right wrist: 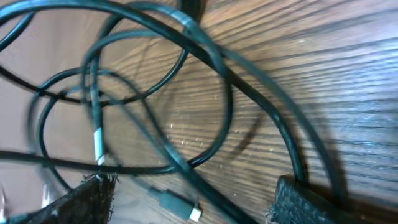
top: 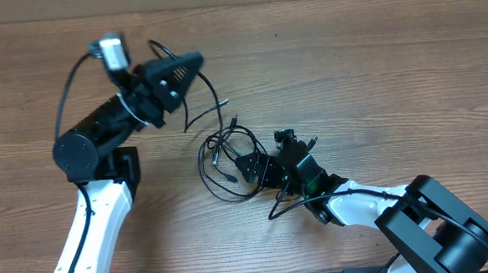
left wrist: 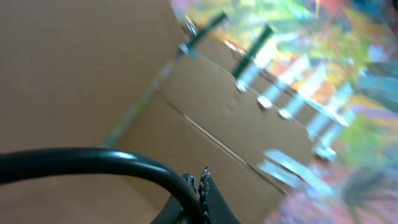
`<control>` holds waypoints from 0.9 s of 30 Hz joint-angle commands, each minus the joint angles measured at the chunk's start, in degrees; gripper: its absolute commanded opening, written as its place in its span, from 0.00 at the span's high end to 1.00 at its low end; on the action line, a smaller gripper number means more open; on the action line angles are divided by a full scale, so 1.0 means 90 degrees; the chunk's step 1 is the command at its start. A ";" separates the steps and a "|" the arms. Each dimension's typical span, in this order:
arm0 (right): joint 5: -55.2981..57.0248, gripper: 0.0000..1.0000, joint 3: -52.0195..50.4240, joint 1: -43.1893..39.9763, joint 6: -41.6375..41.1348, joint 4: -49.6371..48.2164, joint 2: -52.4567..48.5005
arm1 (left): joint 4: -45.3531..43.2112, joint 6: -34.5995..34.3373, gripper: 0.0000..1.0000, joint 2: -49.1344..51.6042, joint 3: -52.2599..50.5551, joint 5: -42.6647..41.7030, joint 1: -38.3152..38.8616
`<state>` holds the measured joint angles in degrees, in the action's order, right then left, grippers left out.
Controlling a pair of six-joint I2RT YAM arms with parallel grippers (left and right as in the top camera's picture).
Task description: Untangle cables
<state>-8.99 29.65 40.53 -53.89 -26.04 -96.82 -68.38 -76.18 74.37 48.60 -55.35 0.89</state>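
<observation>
tangle first: the cables [top: 223, 158] lie in a loose heap of overlapping loops near the middle of the table [top: 375, 79], right at the fingertips of the right gripper [top: 240, 164], which reaches in low from the lower right. in the right wrist view i see its pads [right wrist: 84, 199] standing wide apart just over the wood. several loops cross the gap between them and nothing is pinched. a small plug [right wrist: 177, 205] lies in that gap.

my left gripper [top: 195, 62] sits up and to the left of the heap, well apart from it. its jaws are closed on one strand [top: 218, 96], which droops from the tip back down toward the heap. i cannot tell whether that strand is threaded through the loops or only ends beside them.

so the line that counts runs on a diagonal, from the heap up-left to the held strand, and the right arm is much the nearer to the heap. i judge the next move to be closing the right on a single loop and drawing against that diagonal. the risk is catching two or three loops at once.
</observation>
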 commanded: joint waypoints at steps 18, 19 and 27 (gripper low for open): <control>0.1209 0.11 0.0007 0.0024 -0.1372 0.0794 -0.0134 | 0.7329 0.4031 0.96 -0.0066 0.3796 0.1345 -0.2727; 0.1205 0.09 0.0007 0.0024 -0.1372 0.0770 -0.0134 | 0.7405 0.3966 0.96 -0.0066 0.3830 0.1226 -0.2778; 0.0906 0.04 0.0007 0.0024 -0.1158 0.0515 -0.0070 | 0.9362 0.4435 0.96 -0.0063 0.3825 0.0187 -0.2659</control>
<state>-1.04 31.55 40.91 -65.36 -22.79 -96.05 11.35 -40.95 74.39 82.04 -50.04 -24.01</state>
